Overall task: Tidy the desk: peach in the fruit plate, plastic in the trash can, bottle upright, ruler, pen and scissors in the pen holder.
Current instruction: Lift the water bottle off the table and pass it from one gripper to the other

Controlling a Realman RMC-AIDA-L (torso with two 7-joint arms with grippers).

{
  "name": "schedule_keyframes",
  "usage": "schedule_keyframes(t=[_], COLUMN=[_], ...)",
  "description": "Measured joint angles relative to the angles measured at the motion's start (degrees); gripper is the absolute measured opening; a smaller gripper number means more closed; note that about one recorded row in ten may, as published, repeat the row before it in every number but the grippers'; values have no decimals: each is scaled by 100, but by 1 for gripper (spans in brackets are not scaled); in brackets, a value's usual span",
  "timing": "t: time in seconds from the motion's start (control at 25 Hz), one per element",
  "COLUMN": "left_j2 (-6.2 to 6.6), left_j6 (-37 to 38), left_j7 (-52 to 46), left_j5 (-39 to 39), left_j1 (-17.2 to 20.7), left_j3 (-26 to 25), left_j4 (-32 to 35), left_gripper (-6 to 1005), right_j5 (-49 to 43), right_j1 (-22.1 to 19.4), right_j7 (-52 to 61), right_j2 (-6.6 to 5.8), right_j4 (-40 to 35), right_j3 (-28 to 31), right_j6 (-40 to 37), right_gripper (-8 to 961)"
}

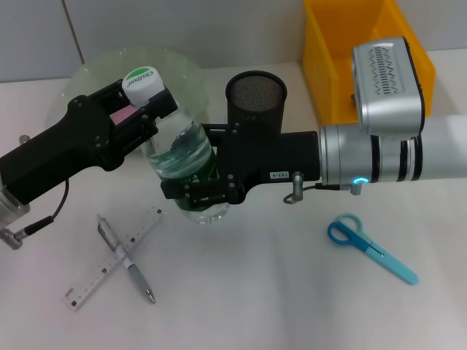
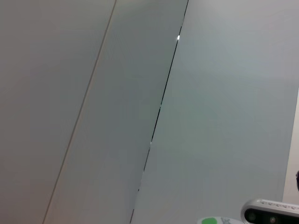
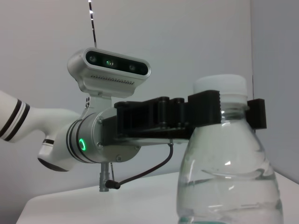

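White desk (image 1: 255, 292) fills the head view, with a grey panelled wall behind it. At centre frame the bottle (image 1: 182, 164) stands upright, cap (image 1: 141, 79) uppermost. The left gripper (image 1: 146, 109), entering from the left edge, is pinched on the bottle's neck just under the cap; the right wrist view confirms black fingers (image 3: 205, 109) on both sides of the neck. The right gripper (image 1: 201, 182), reaching in from the right edge, is clamped around the bottle's lower body at the green label.

Behind the bottle, upper left of frame, sits the fruit plate (image 1: 95, 69); a pink object, partly hidden by the left gripper, shows there. The pen holder (image 1: 256, 98) stands upper centre, just behind the right arm. The trash can (image 1: 336, 58) occupies the upper right.

At lower left the ruler (image 1: 109, 259) and pen (image 1: 125, 259) lie crossed on the desk, touching. The scissors (image 1: 371, 248) lie at lower right, well apart from them. The left wrist view shows mostly wall.
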Motion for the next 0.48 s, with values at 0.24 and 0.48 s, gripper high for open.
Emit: schedule_keyframes(t=[0.24,0.48], left_j2=[10,16], left_j6=[-1,5], left_j7=[60,60], left_j5=[-17,-13], left_j1=[42,49], left_j3=[-20,-39], left_j4=[-1,2], left_gripper=[451,450], right_j5=[7,14], right_j1=[-3,6], right_j7=[27,69], right_j2=[0,0], right_j4=[-6,-114], right_j3=[0,-262], right_j6=[-8,-9], right_gripper=[774,774])
